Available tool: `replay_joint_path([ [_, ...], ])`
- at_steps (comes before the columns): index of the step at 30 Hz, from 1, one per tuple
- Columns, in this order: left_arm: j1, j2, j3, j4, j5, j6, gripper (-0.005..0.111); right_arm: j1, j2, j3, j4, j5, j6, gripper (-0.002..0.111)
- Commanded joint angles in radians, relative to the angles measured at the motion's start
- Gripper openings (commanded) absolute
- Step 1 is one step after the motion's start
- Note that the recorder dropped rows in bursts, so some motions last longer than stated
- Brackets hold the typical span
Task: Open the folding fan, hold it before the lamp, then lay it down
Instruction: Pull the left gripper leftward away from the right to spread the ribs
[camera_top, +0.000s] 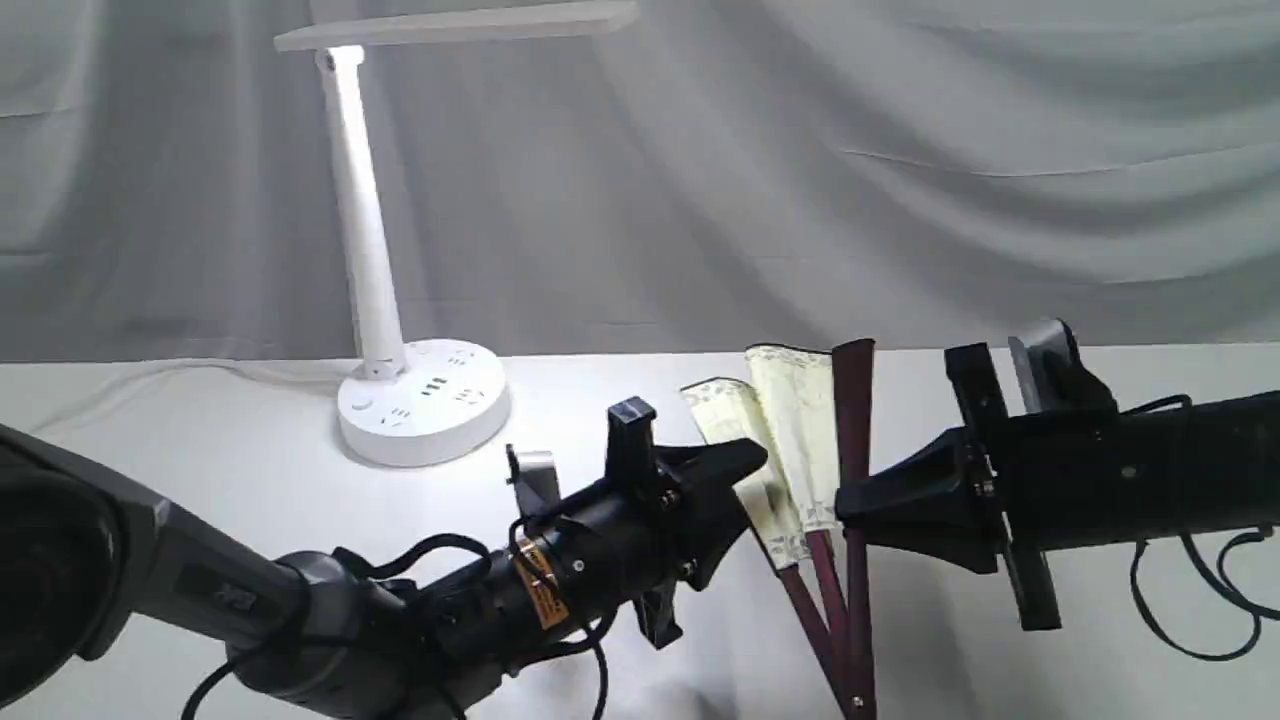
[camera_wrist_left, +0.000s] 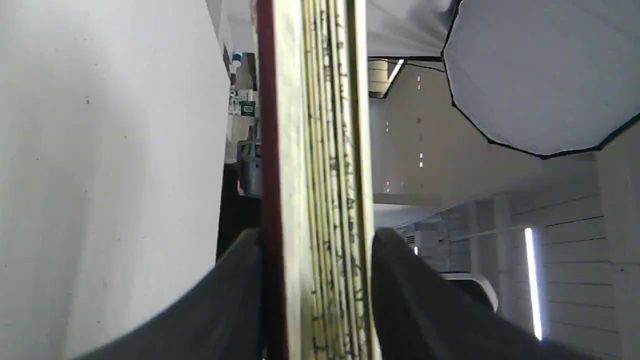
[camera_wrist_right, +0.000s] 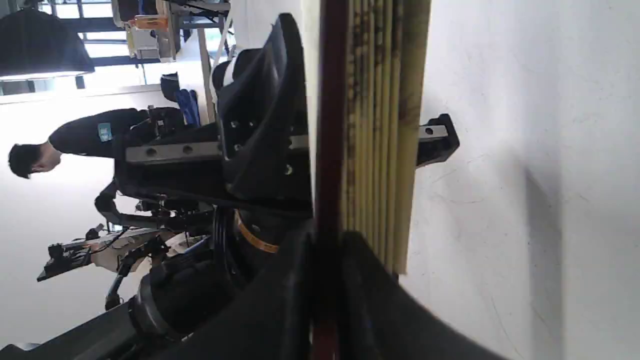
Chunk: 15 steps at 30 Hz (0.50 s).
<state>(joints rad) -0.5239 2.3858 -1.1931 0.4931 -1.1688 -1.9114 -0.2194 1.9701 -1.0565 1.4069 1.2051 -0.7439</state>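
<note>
The folding fan (camera_top: 800, 440) stands upright above the white table, slightly spread, its pivot low near the front edge. My left gripper (camera_top: 750, 480) is part open around the left stack of cream pleats (camera_wrist_left: 320, 150), which sits between its two dark fingers (camera_wrist_left: 235, 290). My right gripper (camera_top: 845, 505) is shut on the maroon guard (camera_wrist_right: 327, 150) at the fan's right side. The pleat stack (camera_wrist_right: 385, 150) lies just beyond that guard, with the left gripper (camera_wrist_right: 260, 125) on its left. The lamp (camera_top: 365, 250) stands lit at the back left, well to the left of the fan.
The lamp's round base (camera_top: 425, 405) with sockets sits on the table (camera_top: 250, 470), its cord trailing off to the left. A grey draped cloth (camera_top: 900, 180) closes the back. Black cables hang under the right arm (camera_top: 1150, 480).
</note>
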Motion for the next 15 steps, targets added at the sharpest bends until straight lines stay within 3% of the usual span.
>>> replay_joint_path([
  [1,-0.004,0.000,-0.018,0.039,0.031,0.000,0.034,0.000,-0.011,0.001,0.024,0.016,-0.017,0.000],
  [9,-0.004,0.000,-0.020,0.045,0.052,0.000,0.030,0.000,-0.011,0.001,0.030,0.016,-0.040,0.000],
  [15,-0.004,0.000,-0.020,0.043,0.052,-0.002,0.004,0.000,-0.011,0.001,0.030,0.016,-0.040,0.000],
])
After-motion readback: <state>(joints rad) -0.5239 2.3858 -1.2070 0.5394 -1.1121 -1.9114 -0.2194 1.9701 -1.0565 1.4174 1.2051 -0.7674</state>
